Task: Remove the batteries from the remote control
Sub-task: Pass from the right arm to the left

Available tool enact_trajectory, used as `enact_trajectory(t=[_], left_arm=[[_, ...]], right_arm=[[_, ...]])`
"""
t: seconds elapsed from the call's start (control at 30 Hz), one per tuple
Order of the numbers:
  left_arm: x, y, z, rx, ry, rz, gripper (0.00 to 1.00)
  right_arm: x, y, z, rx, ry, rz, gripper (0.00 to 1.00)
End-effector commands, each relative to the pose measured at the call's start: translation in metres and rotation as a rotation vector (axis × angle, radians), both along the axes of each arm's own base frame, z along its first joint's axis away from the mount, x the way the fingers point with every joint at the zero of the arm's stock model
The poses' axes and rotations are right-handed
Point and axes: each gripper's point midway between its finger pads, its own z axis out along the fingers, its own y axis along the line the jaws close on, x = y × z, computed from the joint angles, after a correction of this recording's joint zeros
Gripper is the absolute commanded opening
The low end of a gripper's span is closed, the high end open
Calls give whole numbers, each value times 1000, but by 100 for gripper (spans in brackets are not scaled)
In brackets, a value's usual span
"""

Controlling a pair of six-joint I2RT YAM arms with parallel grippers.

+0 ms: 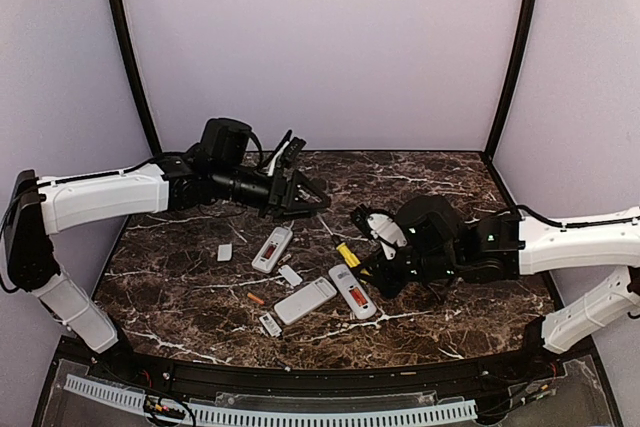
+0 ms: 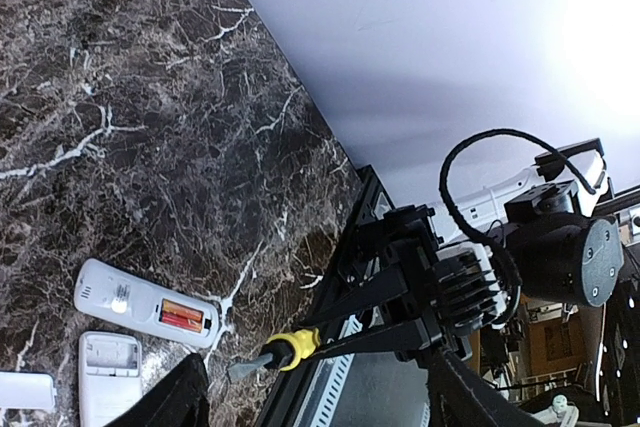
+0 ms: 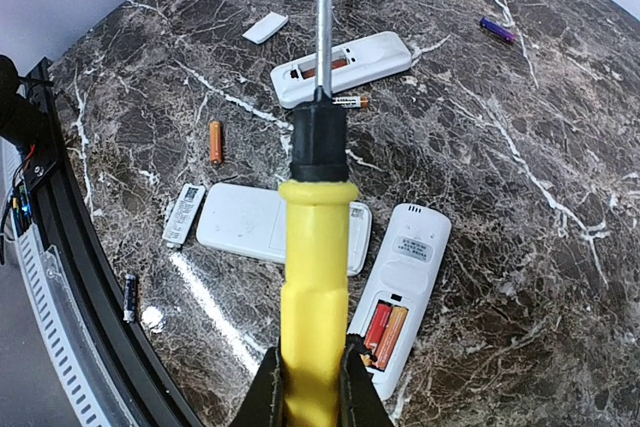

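Note:
Three white remotes lie mid-table. The right remote [image 1: 352, 291] [image 3: 403, 292] [image 2: 145, 309] lies back-up with its compartment open and two orange-red batteries [image 3: 385, 335] [image 2: 186, 317] inside. The far remote [image 1: 272, 249] [image 3: 342, 67] is also open and shows red inside. The middle remote [image 1: 305, 300] [image 3: 270, 225] lies between them. Loose batteries [image 1: 256, 298] [image 3: 215, 141] lie on the marble, one [image 3: 350, 100] by the far remote. My right gripper [image 1: 385, 272] [image 3: 307, 372] is shut on a yellow-handled screwdriver [image 1: 347, 255] [image 3: 318, 287], raised near the right remote's batteries. My left gripper [image 1: 300, 192] [image 2: 320, 412] is open and empty, behind the remotes.
Small white covers [image 1: 224, 252] [image 1: 290, 275] [image 1: 270, 324] lie among the remotes. A purple item [image 3: 497, 30] lies farther back. A dark battery [image 3: 130, 297] sits by the black front rail. The enclosure walls stand close behind and at both sides.

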Motion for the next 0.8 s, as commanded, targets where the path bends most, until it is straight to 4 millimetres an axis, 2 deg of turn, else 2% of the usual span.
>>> enact_trajectory(t=[0.0, 0.13, 0.37, 0.47, 0.63, 0.77], left_arm=[[-17, 1, -19, 43, 76, -48, 74], [-24, -3, -26, 59, 98, -73, 68], [-26, -8, -31, 57, 121, -82, 44], [-26, -11, -31, 47, 126, -85, 37], [-24, -13, -37, 50, 151, -80, 31], [-23, -15, -33, 29, 157, -80, 28]], right_arm=[[4, 10, 24, 41, -69, 8, 0], [5, 10, 30, 49, -87, 4, 0], [4, 15, 32, 45, -105, 28, 0], [5, 16, 31, 36, -110, 29, 0], [4, 19, 31, 35, -118, 42, 0], [4, 19, 30, 28, -121, 50, 0]])
